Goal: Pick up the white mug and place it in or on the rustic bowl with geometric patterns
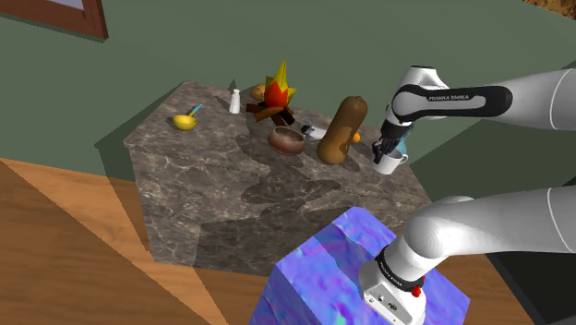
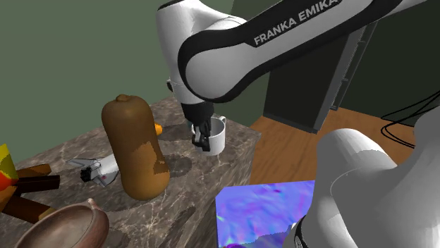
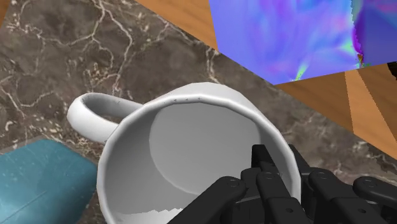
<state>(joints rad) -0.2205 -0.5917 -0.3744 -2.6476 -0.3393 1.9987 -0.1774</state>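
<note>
Pincer (image 1: 386, 155) is closed on the white mug (image 1: 390, 164), gripping it by the rim. In the wrist view one black finger (image 3: 266, 170) is inside the cup and the other is outside, with the wall pinched between them. The mug handle (image 3: 95, 118) sits on the side opposite the grip. A teal thing (image 3: 38, 181) lies just beside the mug near that handle; can't tell what it is.

Shoulder view: the mug is upright, mouth up, at the 3 o'clock edge of the marble worktop (image 1: 212, 194). Can't tell if its base touches the surface. The brown bowl (image 1: 286, 140) is at about 10 o'clock from the mug and well apart from it. A tall brown object (image 1: 342, 129) stands upright roughly between the two. A small white device (image 1: 314, 132) lies between the bowl and the tall brown object. The campfire toy (image 1: 275, 97) is at 12 o'clock from the bowl. The white shaker (image 1: 234, 102) is at 10 o'clock from the bowl. The yellow scoop (image 1: 186, 120) is further out, at 9 o'clock. The blue-purple stand (image 1: 342, 277) is at 6 o'clock in the frame, off the worktop, on the wood floor (image 1: 55, 249).

Second exterior view: the mug is at 3 o'clock from the tall brown object, near the worktop corner, with the pincer coming down on its rim from 12 o'clock. The bowl is at the frame's 7 o'clock corner, partly cut off. A green wall (image 2: 63, 49) is behind.
</note>
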